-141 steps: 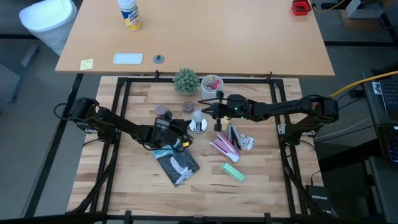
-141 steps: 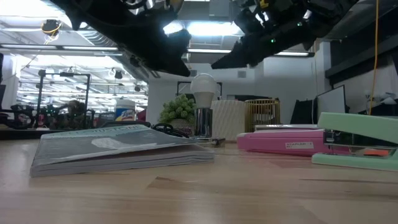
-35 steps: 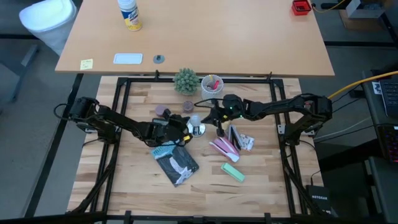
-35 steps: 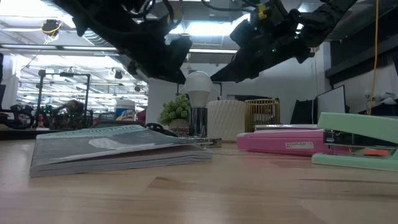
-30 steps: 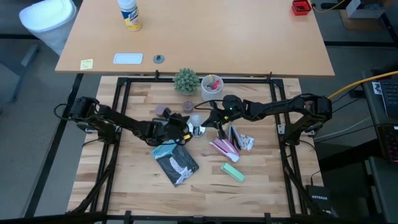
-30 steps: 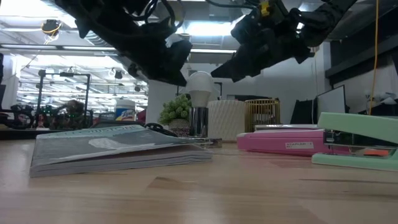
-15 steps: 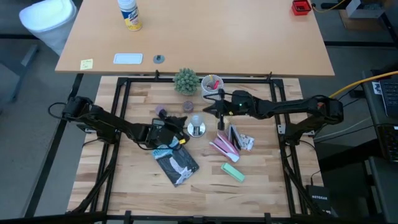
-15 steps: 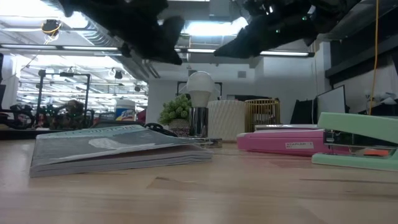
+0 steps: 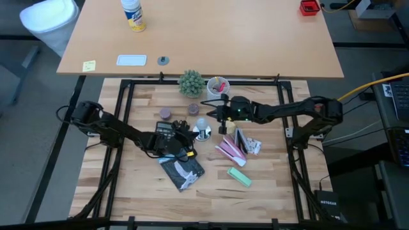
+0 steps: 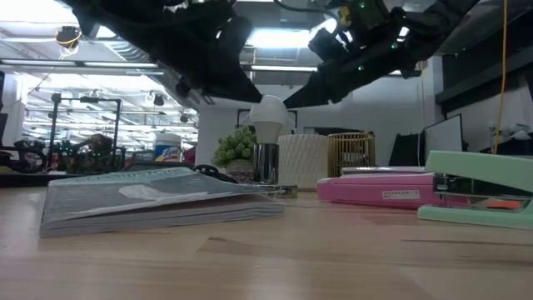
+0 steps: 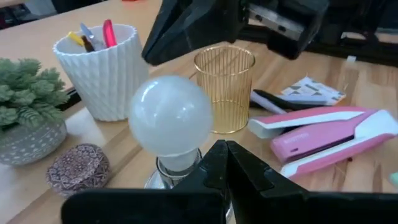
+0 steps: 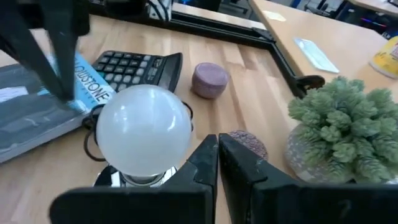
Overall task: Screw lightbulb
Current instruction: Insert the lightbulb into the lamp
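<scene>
High view: I see the lightbulb (image 9: pixel 200 124) upright in its silver base (image 9: pixel 204 133) at frame centre; left gripper (image 9: pixel 189 135) and right gripper (image 9: pixel 216 115) flank it, both closed, gripping nothing; seated, I judge, tightness unconfirmed.

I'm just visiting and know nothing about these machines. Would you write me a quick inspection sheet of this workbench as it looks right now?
Surface: wooden table in a black frame, no spills seen.
Job's things: lightbulb stands upright in a shiny silver base near the table's middle.
Clutter: calculator, magazine, pink stapler, green stapler, potted plant, white pen cup, gold wire cup, two small round purple things by the plant.
Grippers: left gripper shut, beside the bulb; right gripper shut, beside the bulb; neither holds it.
Cables: yellow cable off the table's right; black cord by the base.
Surroundings: second desk behind with a bottle.
</scene>
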{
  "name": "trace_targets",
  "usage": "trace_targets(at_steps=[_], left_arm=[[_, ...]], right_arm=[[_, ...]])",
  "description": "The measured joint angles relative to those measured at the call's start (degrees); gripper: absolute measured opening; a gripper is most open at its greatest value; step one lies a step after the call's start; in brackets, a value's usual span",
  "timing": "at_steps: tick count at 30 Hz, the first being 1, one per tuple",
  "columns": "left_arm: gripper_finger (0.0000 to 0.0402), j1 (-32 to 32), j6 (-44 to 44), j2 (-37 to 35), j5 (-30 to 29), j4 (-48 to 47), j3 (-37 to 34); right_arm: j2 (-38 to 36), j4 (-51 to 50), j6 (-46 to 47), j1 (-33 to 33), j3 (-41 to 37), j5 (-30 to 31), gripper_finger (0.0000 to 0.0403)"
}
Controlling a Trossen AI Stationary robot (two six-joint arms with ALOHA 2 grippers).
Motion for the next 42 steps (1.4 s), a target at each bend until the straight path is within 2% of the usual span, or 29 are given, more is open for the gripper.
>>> trace_targets(at_steps=[10,21,29,33,37,39,42], left_arm=[[0.0,2.04,-0.42,0.53,-3.01,-0.12,0.0],[0.0,2.32,-1.95,0.51,-9.19,-3.09,0.0],[0.0,2.91,-4.37,0.53,-14.94,-4.45,0.0],[0.0,2.56,-4.28,0.26,-17.62,-4.45,0.0],[0.0,0.88,-1.08,-1.49,-17.69,-3.72,-0.02],[0.0,-0.1,0.55,-2.55,-16.34,-2.86,0.0],[0.0,-1.26,3.35,-3.21,-10.88,-0.59,0.0]], right_arm=[[0.49,-0.95,1.7,0.0,0.0,-6.54,0.002],[0.47,-3.44,3.84,0.31,0.04,-14.11,0.002],[0.47,-3.07,2.54,5.16,0.04,-14.36,0.002],[-0.71,-2.62,0.68,7.16,0.04,-10.57,0.002],[-4.08,-3.14,-2.25,7.54,0.04,-1.92,0.002],[-5.73,-3.12,-3.45,7.49,0.04,1.85,0.002],[-6.94,-2.43,-5.02,7.02,0.04,7.56,0.002]])
